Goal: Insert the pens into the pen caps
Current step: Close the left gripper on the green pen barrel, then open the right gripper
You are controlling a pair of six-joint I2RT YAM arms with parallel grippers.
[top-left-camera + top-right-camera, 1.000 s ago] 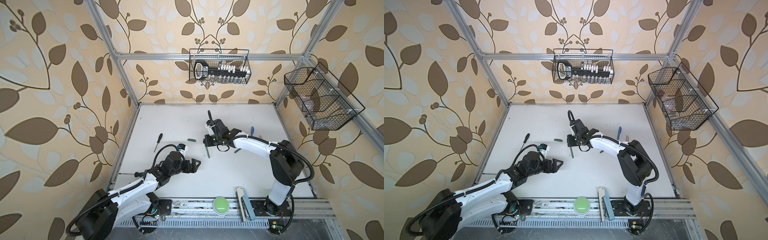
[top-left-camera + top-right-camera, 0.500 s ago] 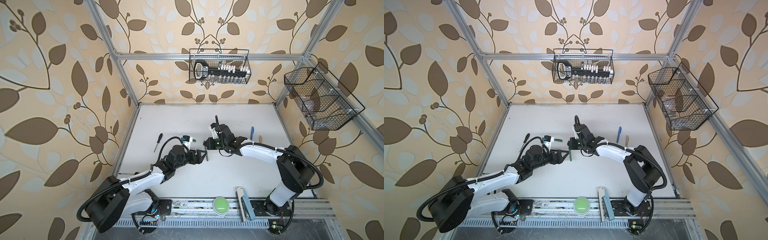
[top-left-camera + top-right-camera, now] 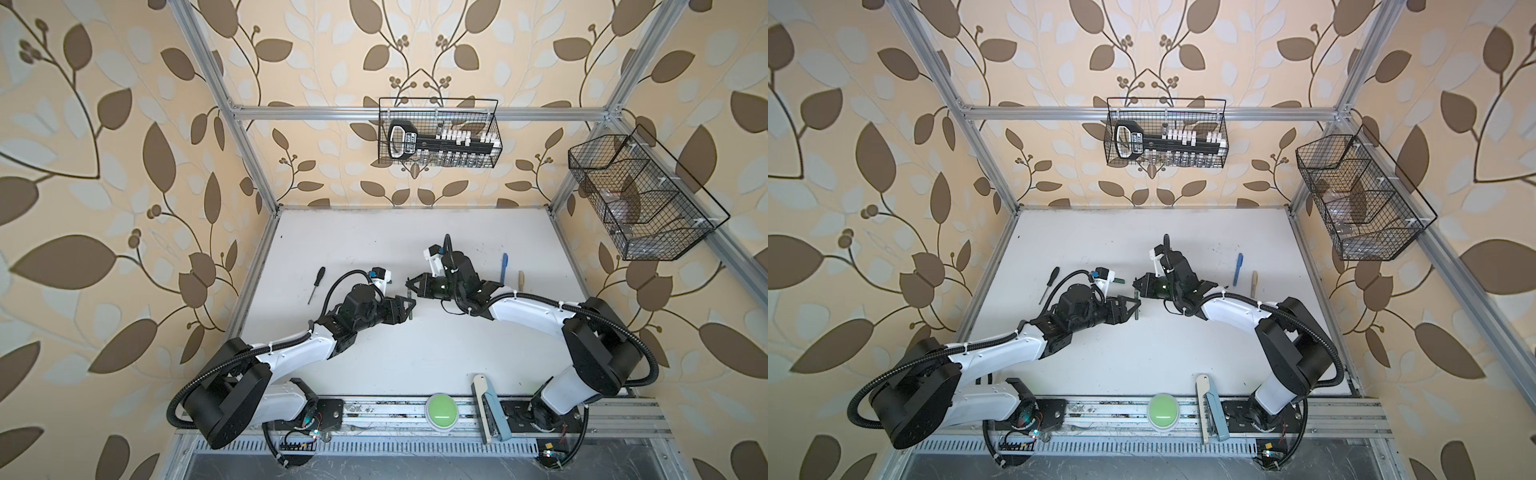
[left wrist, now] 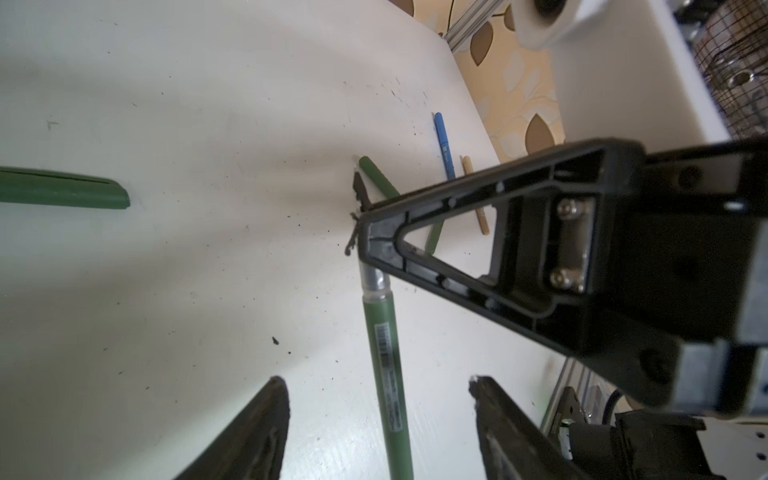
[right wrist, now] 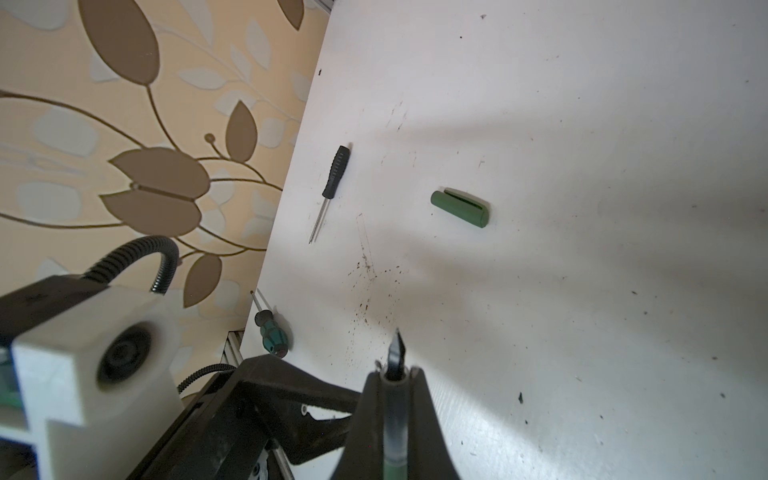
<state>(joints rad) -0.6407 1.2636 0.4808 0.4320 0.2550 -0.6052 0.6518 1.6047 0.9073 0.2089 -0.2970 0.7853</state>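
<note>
Roughly front-to-back, green pen [image 4: 385, 353], nib [image 5: 397, 347] rearward

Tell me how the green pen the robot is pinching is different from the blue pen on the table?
The green pen is dark green; the blue pen is blue. The green pen is pinched near its black tip by the right tool, with the open left tool straddling its barrel; the blue pen lies loose on the table, touched by nothing. Both are slim pens.

Uncapped green pen [image 4: 384, 353] clamped; green cap [image 5: 459, 209] lies flat.
</note>
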